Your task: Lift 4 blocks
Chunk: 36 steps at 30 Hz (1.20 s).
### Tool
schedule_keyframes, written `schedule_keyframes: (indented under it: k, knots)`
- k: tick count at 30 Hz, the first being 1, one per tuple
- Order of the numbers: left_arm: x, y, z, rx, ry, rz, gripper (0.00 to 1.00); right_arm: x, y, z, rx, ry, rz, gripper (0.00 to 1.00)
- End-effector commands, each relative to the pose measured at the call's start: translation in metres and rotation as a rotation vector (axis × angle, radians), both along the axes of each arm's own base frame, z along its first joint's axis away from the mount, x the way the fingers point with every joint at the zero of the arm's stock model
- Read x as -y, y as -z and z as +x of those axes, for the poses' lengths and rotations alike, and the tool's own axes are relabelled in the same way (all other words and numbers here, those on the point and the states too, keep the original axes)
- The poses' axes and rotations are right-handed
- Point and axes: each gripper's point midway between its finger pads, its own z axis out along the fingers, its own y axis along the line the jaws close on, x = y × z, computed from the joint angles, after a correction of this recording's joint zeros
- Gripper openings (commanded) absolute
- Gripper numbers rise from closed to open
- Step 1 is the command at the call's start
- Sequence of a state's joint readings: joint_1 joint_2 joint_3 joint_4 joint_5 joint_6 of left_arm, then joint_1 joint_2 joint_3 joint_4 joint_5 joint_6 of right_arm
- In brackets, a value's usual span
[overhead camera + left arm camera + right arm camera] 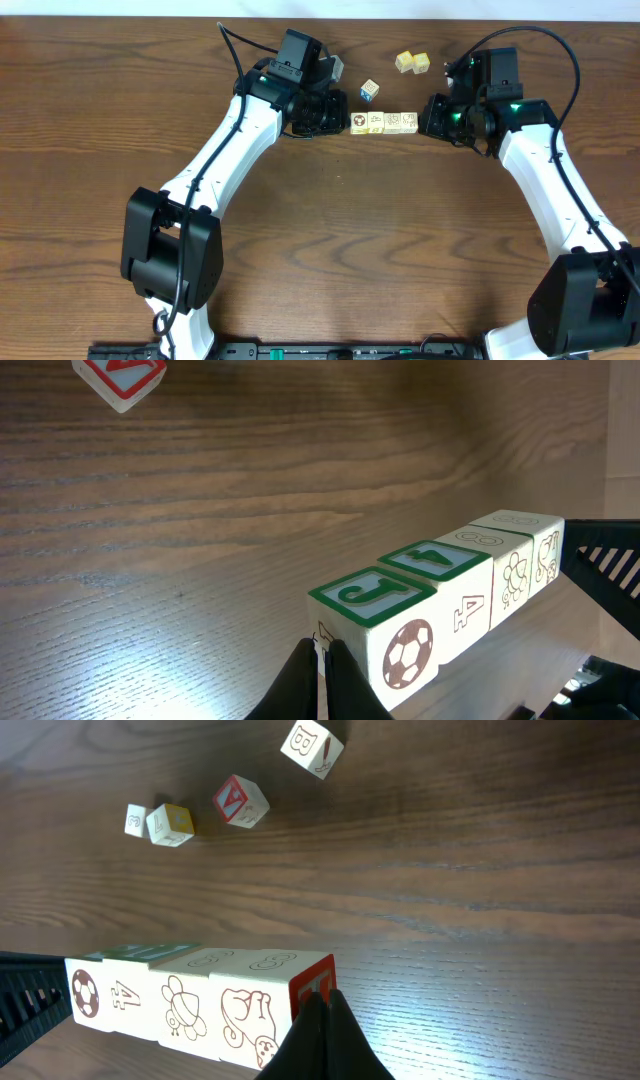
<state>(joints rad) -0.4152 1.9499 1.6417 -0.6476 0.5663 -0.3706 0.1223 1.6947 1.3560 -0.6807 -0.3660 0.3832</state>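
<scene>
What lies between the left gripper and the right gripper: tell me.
A row of four blocks, touching side by side, fills the stretch from the shut left gripper to the shut right gripper; the overhead view shows it.

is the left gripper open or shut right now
Shut. In the left wrist view the left gripper shows two fingertips with only a narrow gap between them, set against the end block of the row.

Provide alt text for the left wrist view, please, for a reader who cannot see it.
A row of four cream-white printed wooden cubes stretches end to end in the air above a dark wooden table, the shut left gripper at its near, football-marked end and the black right gripper at its far end. A red-faced cube sits at the top left edge.
</scene>
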Motion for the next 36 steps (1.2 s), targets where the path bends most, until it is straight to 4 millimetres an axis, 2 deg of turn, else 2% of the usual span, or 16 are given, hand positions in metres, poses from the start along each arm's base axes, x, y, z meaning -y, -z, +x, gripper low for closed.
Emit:
schedule_keyframes:
  k: [1, 36]
  knots:
    - [0.0312, -0.0284, -0.0223, 0.003, 0.096, -0.106, 0.07, -0.0449, -0.0087, -0.0140, -0.021, -0.123, 0.130, 0.01]
    - [0.0309, -0.0278, -0.0231, -0.004, 0.093, -0.105, 0.07, -0.0471, -0.0098, -0.0151, -0.023, -0.131, 0.143, 0.01]
